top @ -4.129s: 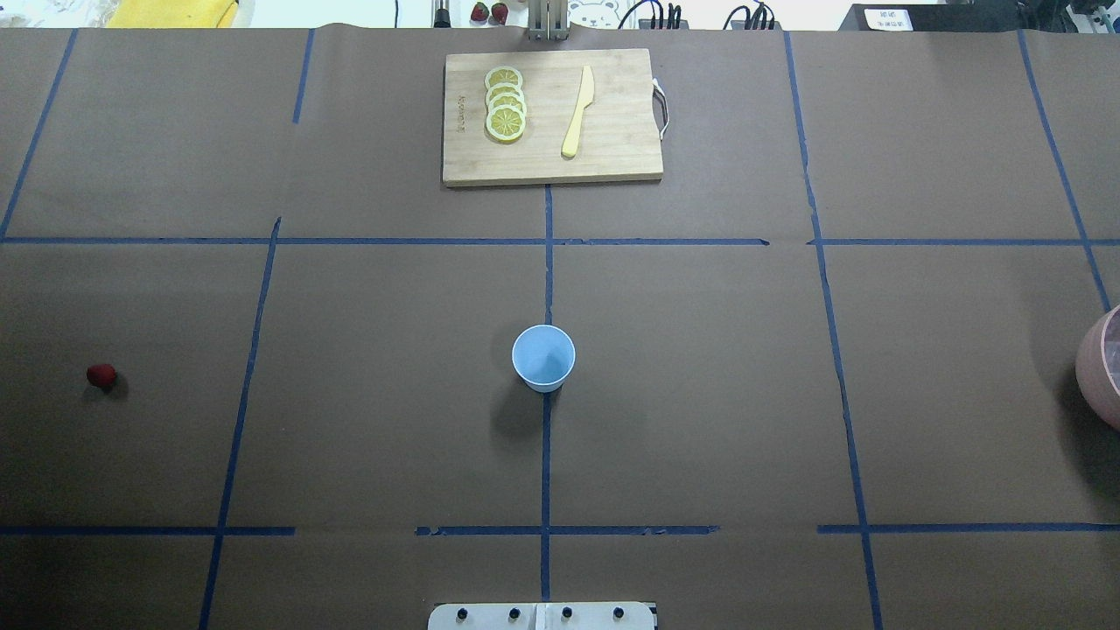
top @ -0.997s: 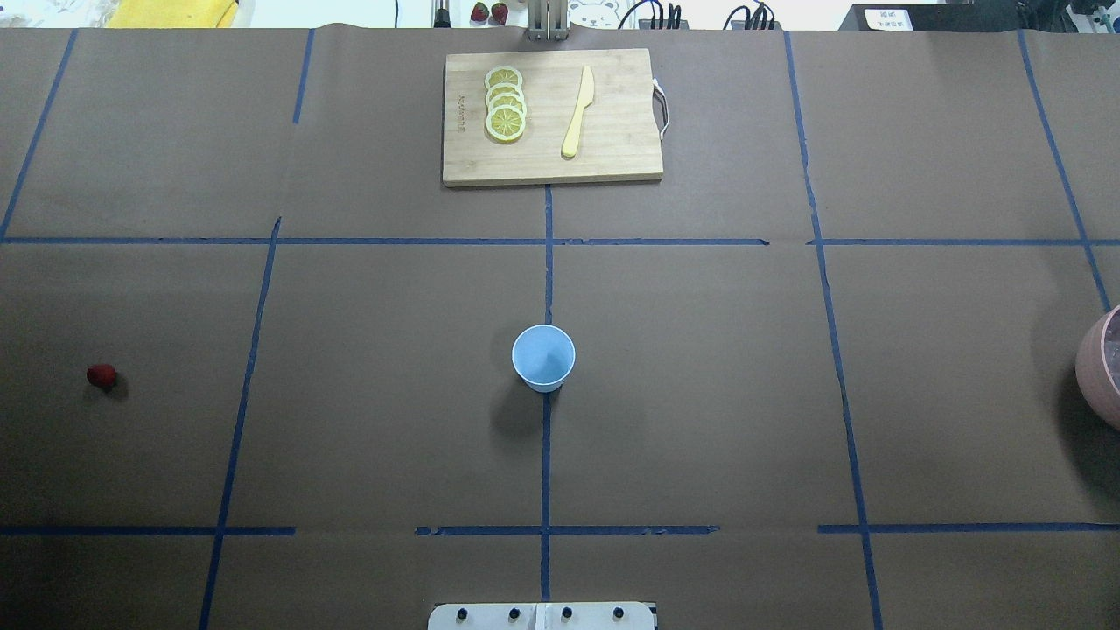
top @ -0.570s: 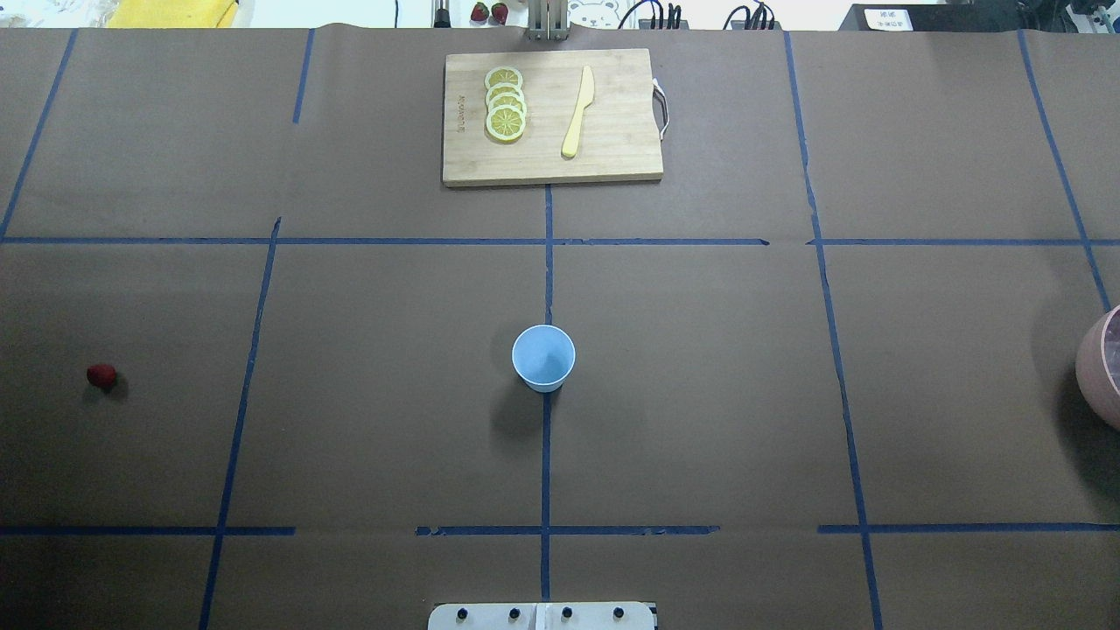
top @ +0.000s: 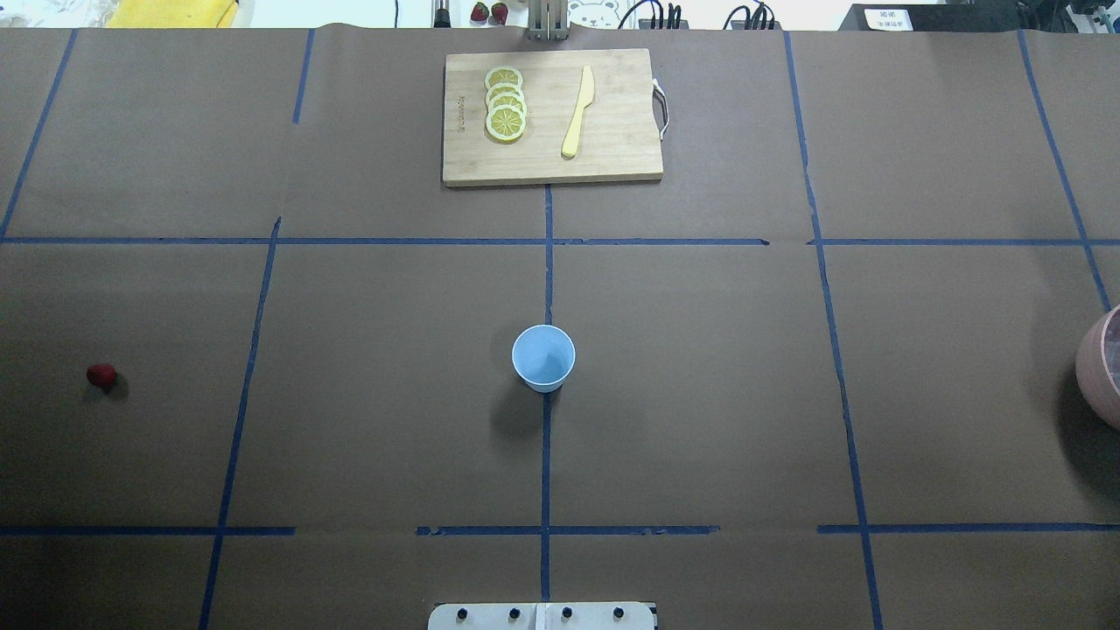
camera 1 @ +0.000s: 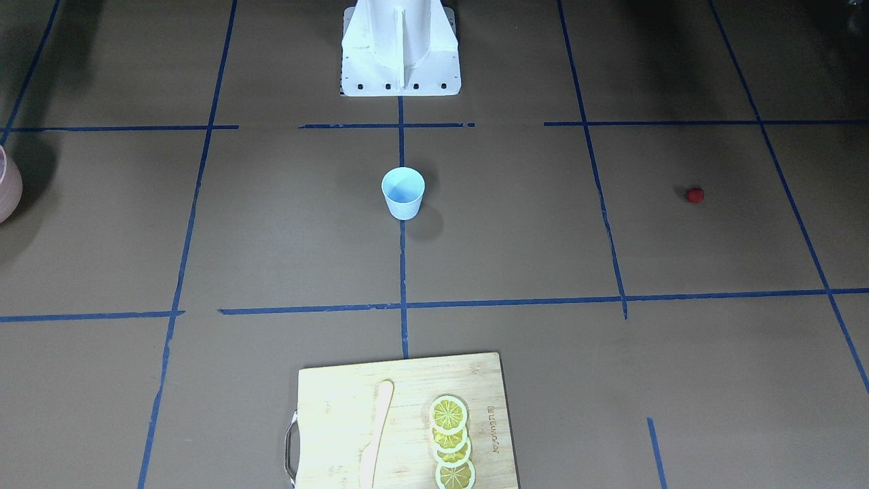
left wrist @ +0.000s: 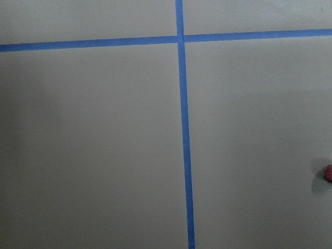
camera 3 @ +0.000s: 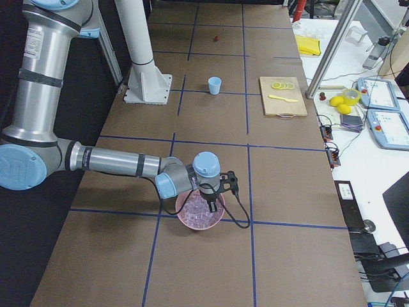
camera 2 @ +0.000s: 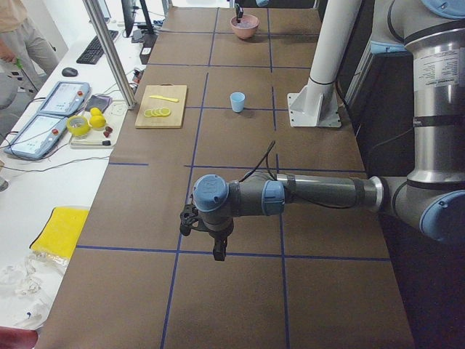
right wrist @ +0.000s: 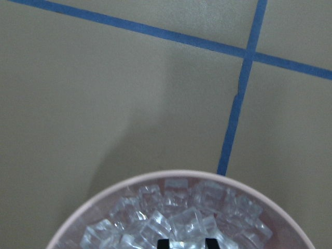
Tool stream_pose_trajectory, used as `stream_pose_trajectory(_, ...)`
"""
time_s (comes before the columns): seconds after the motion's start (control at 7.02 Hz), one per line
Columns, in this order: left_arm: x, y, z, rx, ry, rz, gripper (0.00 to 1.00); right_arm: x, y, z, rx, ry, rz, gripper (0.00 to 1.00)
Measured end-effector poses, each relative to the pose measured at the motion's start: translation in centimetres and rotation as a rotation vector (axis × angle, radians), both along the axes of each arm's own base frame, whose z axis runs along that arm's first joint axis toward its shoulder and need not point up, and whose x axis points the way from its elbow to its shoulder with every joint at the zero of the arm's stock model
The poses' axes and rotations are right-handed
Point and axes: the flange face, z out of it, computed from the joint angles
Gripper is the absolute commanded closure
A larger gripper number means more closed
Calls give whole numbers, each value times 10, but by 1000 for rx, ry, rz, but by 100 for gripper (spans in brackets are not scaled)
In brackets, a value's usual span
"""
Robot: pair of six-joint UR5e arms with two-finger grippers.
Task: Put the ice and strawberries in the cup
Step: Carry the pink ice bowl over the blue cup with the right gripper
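Where blue tape (top: 545, 455) grids the brown table (top: 700, 394), right end effector (right wrist: 185, 243) closes over ice (right wrist: 179, 215); left end effector (camera 2: 216, 251), cannot tell

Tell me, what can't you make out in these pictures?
Right gripper: fingertips cut by the wrist view's bottom edge; contact with the ice unclear.
Strawberry: cut by the left wrist view's right edge.
Pink bowl: cut by the overhead's edge.
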Motion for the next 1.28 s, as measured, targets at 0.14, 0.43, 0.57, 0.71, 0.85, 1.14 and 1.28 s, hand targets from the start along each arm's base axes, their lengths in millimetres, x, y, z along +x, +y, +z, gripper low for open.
stream_pose_trajectory(0.14,0,0,0,0,0,0,0,3,-26,-33,2,-3,23,97)
stream_pose_trajectory(0.43,0,0,-1,3,0,0,0,-1,-85,-129,-5,-1,43,98)
stream_pose_trajectory(0.57,0,0,-2,5,0,0,0,-14,-101,-166,2,-9,39,98)
stream_pose_trajectory(0.71,0,0,-2,7,1,0,0,-46,-106,-201,-5,-28,38,98)
stream_pose_trajectory(0.85,0,-1,-3,8,4,0,0,-92,-103,-242,-34,-56,57,98)
stream_pose_trajectory(1.14,1,-1,-4,9,12,-1,0,-230,-81,-328,-100,-77,114,98)
stream_pose_trajectory(1.28,1,-1,-4,8,13,-1,0,-305,-58,-371,-122,-86,150,98)
